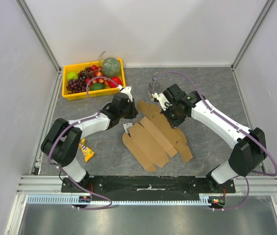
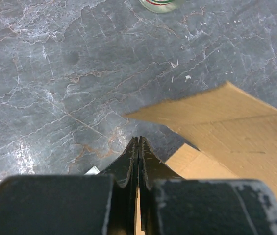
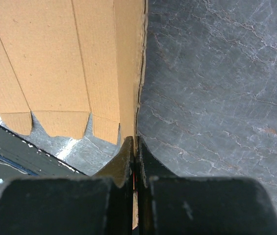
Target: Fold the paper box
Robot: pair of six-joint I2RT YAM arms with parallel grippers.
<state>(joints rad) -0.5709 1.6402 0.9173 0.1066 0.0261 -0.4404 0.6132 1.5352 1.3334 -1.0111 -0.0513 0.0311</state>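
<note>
The paper box (image 1: 153,137) is a flat brown die-cut cardboard sheet with flaps and notched edges, lying mid-table. My left gripper (image 1: 128,111) is at its far left corner. In the left wrist view the left gripper (image 2: 138,140) is shut, with nothing between the fingers and the sheet (image 2: 236,122) spreading to the right. My right gripper (image 1: 171,115) is at the sheet's far right edge. In the right wrist view the right gripper (image 3: 136,140) is shut on the cardboard's edge, seen edge-on, with the sheet (image 3: 55,63) raised to the left.
A yellow bin (image 1: 94,94) of fruit stands at the back left. A clear plastic bottle (image 1: 152,87) sits behind the sheet and also shows in the left wrist view (image 2: 160,4). A yellow snack packet (image 1: 86,151) lies by the left arm's base.
</note>
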